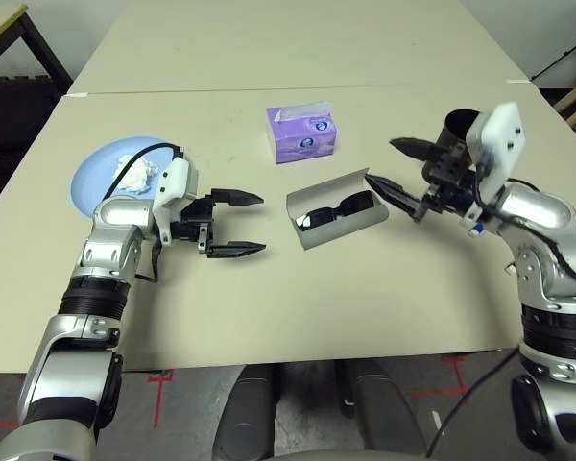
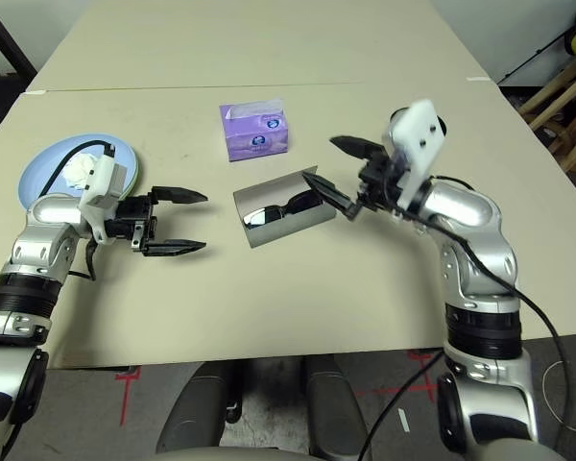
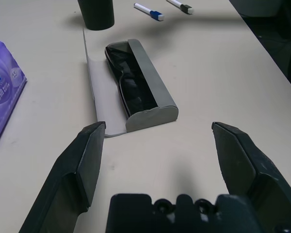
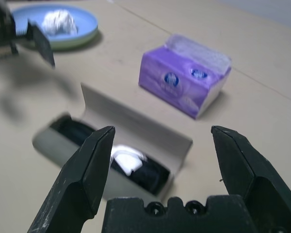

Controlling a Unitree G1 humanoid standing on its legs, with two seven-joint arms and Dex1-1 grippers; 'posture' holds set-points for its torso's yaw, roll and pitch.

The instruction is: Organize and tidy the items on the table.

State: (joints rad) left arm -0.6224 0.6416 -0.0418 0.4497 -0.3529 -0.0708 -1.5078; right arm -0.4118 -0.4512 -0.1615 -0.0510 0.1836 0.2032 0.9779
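At the near centre of the table (image 1: 269, 317), the 2 arms flank an opened grey oblong glasses case (image 1: 338, 213) with the black sunglasses (image 1: 336, 209) already lying inside, its flap still standing up. The left gripper (image 1: 232, 223) sits level beside the case with fingers spread wide and empty; the right gripper (image 1: 396, 165), equally wide and empty, points at the case's other end, probably placed so the pair can fold the lid shut.

Farther out, a purple tissue pack (image 1: 302, 133) stands behind the case, and the crumpled white tissue wad (image 1: 134, 173) rests on the light blue plate (image 1: 91, 178), which appears stacked on a pale green plate (image 4: 72, 42) whose rim peeks out beneath it in the right wrist view.

The left wrist view adds the black tapered cup (image 3: 96, 13) just beyond the case and a blue-and-white marker (image 3: 149, 11), with 1 more pen (image 3: 180, 6) beside it.
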